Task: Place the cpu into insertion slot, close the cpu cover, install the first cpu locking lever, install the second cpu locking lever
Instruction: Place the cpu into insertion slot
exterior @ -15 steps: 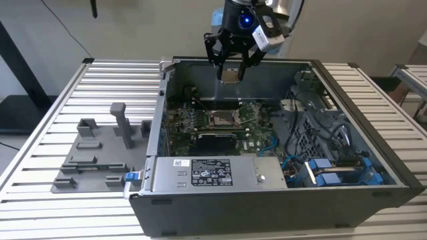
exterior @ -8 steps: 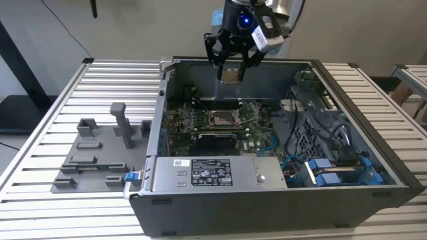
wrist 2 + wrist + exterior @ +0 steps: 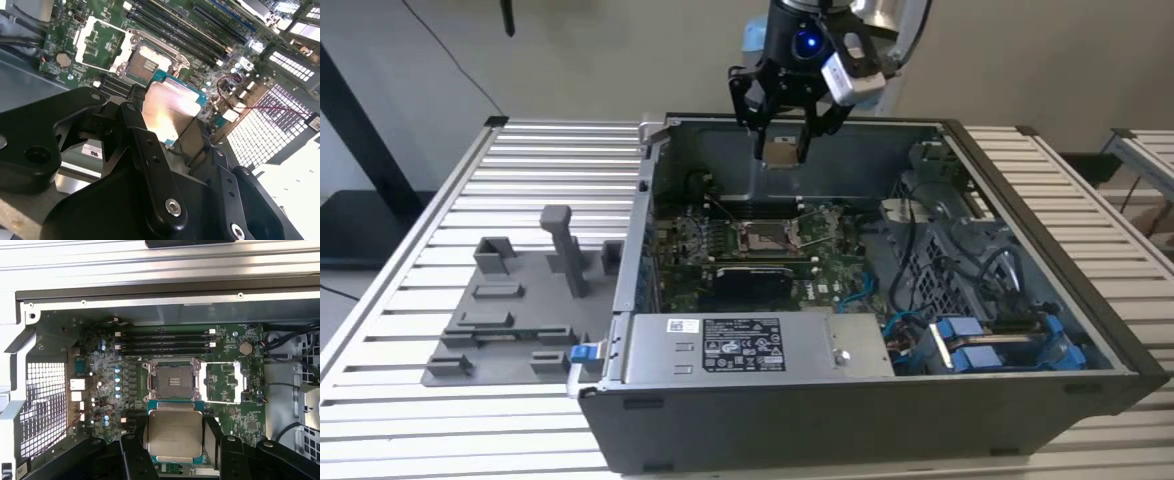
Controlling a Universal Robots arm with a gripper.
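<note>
My gripper [image 3: 782,140] hangs above the open computer case [image 3: 644,230], shut on the cpu [image 3: 783,153]. The cpu is a flat square chip with a silver top and green rim, pinched by two opposite edges between black fingers [image 3: 134,452] in both wrist views [image 3: 167,112]. Below it, on the green motherboard, the insertion slot [image 3: 172,381] lies open and empty [image 3: 147,62]. The cpu cover [image 3: 225,382], a thin metal frame, is swung open beside the slot [image 3: 100,42]. I cannot tell the locking levers apart from the slot's metal frame.
A grey power-supply box [image 3: 747,345] with a white label fills the case's near side. Blue cables and connectors [image 3: 987,340] crowd the exterior view's right. Memory slots [image 3: 165,342] run beside the socket. A grey fixture plate with pegs [image 3: 520,310] lies on the slatted table outside the case.
</note>
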